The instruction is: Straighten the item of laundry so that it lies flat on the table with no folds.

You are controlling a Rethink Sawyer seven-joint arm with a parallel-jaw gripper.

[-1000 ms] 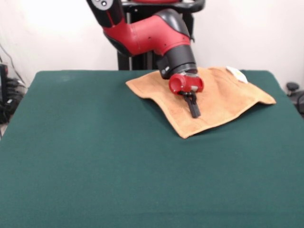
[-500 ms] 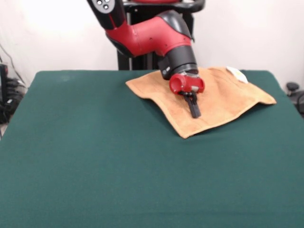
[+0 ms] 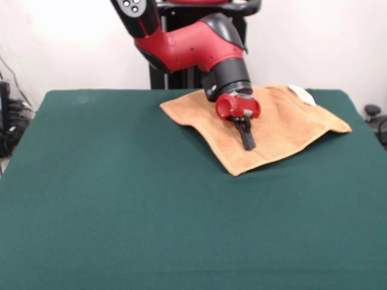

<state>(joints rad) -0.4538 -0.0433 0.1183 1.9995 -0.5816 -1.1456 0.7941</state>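
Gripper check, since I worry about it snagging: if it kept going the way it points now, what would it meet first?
Most likely the towel. The gripper points down over its middle, so the cloth comes first, with the table beneath. How much gap remains is unclear from this view.

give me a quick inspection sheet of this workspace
surface: table covered in dark green cloth, mostly bare
job's things: orange-tan towel spread near the far right side, one corner slightly lifted, white tag at its far edge
clutter: nothing seen
grippers: pincer down over the towel's middle, appears shut; whether it touches the cloth is unclear
cables: dark cords beside the table's left edge
surroundings: white wall, black pedestal behind the table, dark object at the right edge
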